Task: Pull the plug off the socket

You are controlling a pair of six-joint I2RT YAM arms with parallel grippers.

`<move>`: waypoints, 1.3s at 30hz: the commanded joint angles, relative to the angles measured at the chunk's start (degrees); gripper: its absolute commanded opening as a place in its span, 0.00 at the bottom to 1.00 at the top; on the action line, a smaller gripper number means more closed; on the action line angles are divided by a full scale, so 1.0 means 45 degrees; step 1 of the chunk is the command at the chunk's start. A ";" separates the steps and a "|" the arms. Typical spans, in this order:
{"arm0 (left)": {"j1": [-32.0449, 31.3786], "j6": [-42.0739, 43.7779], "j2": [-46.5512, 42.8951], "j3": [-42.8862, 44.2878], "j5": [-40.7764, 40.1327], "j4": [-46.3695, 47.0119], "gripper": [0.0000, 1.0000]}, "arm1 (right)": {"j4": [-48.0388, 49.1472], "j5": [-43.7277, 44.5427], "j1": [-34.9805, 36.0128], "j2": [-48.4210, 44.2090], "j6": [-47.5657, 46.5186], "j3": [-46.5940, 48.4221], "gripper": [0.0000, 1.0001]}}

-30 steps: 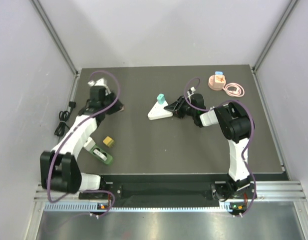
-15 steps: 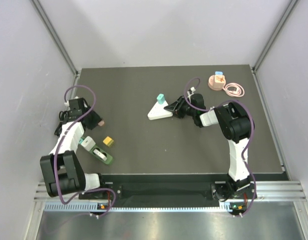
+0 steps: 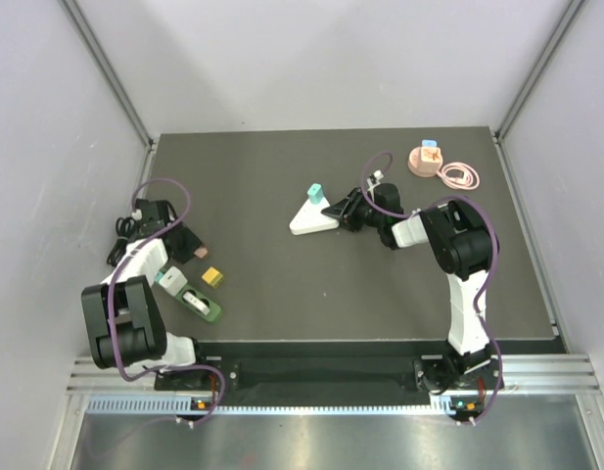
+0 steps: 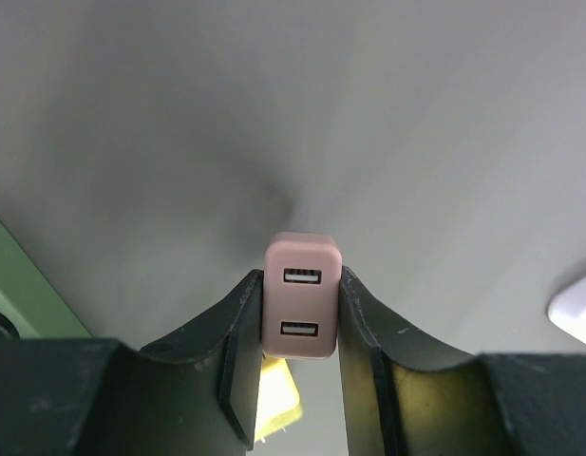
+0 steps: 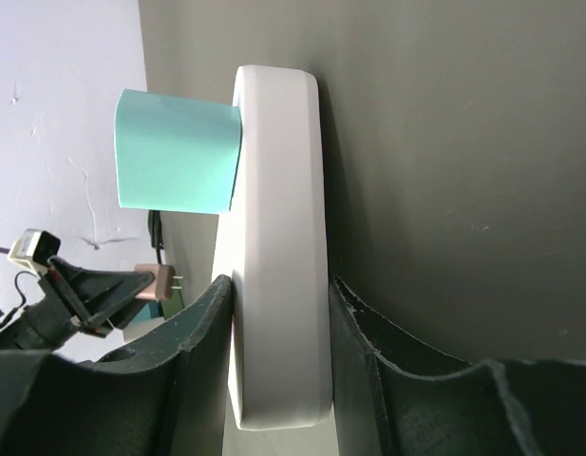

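At lower middle of the left wrist view, the left hand (image 4: 301, 285) pinches a pink plug (image 4: 301, 313) by its long sides. Its two USB ports face the camera, stacked along its upright long axis. Mid-frame from above, the right hand (image 3: 339, 211) clamps the white triangular socket (image 3: 309, 221), a teal plug (image 3: 314, 192) on it, well apart from the pink plug.

The dark table (image 3: 282, 284) carries a white triangular socket (image 3: 311, 219) near its middle. At the far right corner sit a round pink socket (image 3: 426, 160) and, just beside it, a coiled pink cable (image 3: 459, 176). Near the left front lie a small yellow block (image 3: 212, 277) and a green socket (image 3: 199, 302). A black cable (image 3: 120, 243) bunches at the left edge (on the surface or just off it, unclear).
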 commanded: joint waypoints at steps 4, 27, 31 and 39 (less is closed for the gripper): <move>0.0179 0.0255 0.0262 -0.0091 -0.0413 0.1151 0.00 | -0.1699 0.0640 -0.0005 0.0458 -0.0575 -0.0247 0.00; 0.0062 0.0764 -0.2412 0.2135 0.1047 0.0018 0.72 | -0.1660 0.0660 0.0014 0.0497 -0.0575 -0.0169 0.00; -0.1085 0.0626 -0.2043 0.2603 0.1812 0.0702 0.70 | -0.1660 0.0660 0.0014 0.0497 -0.0595 -0.0169 0.00; -0.4876 0.1524 0.0143 0.4514 0.0506 0.2087 0.74 | -0.1680 0.0640 0.0014 0.0516 -0.0575 -0.0169 0.00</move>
